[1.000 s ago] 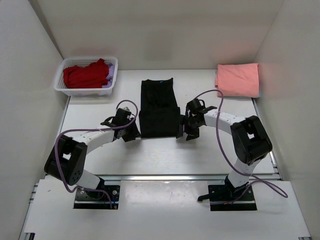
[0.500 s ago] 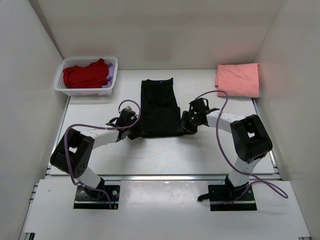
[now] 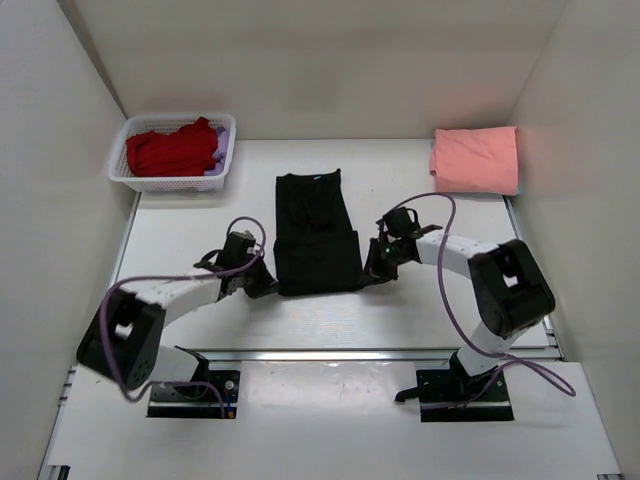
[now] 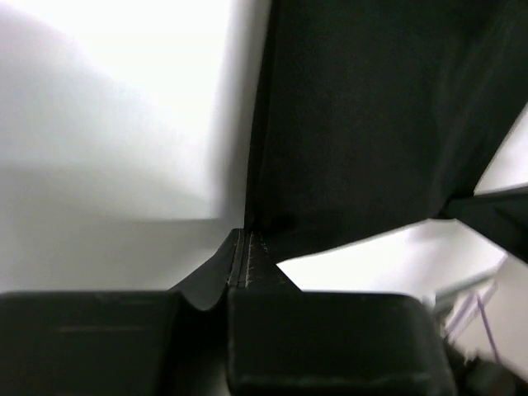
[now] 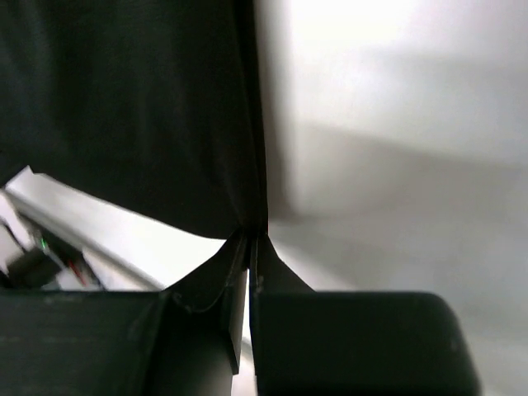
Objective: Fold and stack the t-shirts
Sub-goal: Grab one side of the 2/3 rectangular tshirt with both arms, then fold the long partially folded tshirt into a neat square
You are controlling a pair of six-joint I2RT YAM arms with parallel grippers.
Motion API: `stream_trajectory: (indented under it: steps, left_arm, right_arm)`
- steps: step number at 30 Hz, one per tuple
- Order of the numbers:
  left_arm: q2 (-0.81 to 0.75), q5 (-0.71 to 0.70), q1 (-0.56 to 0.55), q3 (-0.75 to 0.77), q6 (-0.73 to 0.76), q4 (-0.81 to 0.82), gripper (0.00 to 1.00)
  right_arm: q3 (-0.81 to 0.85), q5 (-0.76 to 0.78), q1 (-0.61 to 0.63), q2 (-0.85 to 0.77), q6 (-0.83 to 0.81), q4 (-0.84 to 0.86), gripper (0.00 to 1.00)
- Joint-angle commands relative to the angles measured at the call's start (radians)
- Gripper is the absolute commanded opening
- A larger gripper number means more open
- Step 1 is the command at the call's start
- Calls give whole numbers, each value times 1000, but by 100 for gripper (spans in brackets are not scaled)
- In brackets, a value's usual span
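Both jaws stood wide a second ago, flanking black tee (image 3: 315, 235). Now I see left jaws pinched on its near-left corner, right jaws pinched on near-right corner. Both jaws moved nearer arm bases. Tee came along: whole garment slid down bench (image 3: 450, 300) toward bases, far edge and near edge both lower in top view. Left arm (image 3: 170, 292) lies flatter, elbow swung left and nearer.

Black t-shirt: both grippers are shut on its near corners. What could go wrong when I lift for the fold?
The left gripper and right gripper pinch only the edge of the black t-shirt, so a corner may slip out. The right gripper sits slightly ahead of the left, so the fold may skew.
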Motion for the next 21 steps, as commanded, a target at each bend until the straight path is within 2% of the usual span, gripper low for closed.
stream_trajectory:
  steps: [1, 7, 13, 17, 21]
  left_arm:
    - [-187, 78, -3, -57, 31, -203, 0]
    - [-587, 113, -66, -223, -90, -376, 0]
    - [-805, 142, -101, -243, -130, -540, 0]
    - [-807, 159, -98, -193, -118, -553, 0]
    - [-694, 167, -72, -100, -58, -521, 0]
  right_arm:
    - [-74, -42, 44, -149, -38, -131, 0]
    - [-301, -53, 181, -440, 112, -161, 0]
    - [-395, -51, 270, -684, 233, -240, 0]
    - [-385, -82, 230, -772, 229, -320, 0]
    - [-326, -120, 132, -772, 170, -366, 0]
